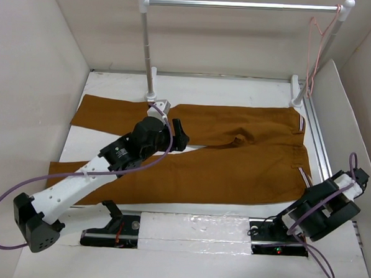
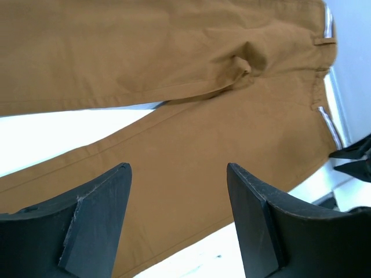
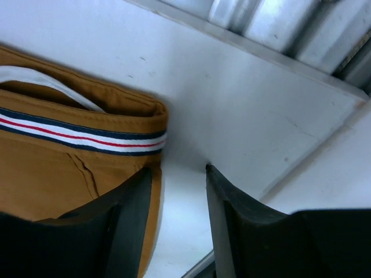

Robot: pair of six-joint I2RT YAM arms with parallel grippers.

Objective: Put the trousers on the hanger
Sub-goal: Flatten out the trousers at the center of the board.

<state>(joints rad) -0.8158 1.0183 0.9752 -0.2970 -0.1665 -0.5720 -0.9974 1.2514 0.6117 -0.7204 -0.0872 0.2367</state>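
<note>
The rust-brown trousers [image 1: 234,160] lie flat across the table, waistband at the right and legs spread to the left. The pale pink hanger [image 1: 317,49] hangs from the right end of the silver rail. My left gripper [image 1: 177,136] is open and empty above the crotch and upper legs. In the left wrist view it [image 2: 178,169] hovers over the near leg [image 2: 191,139]. My right gripper [image 1: 307,181] is open and empty, low by the near waistband corner. In the right wrist view it [image 3: 178,172] sits beside the striped waistband [image 3: 81,138], its left finger over the cloth's edge.
The silver rail [image 1: 242,5] on white posts [image 1: 148,43] spans the back of the table. White walls [image 1: 27,74] close in the left, back and right sides. A metal track [image 1: 319,140] runs along the right edge. My right gripper's fingers [image 2: 353,159] show at the left wrist view's right edge.
</note>
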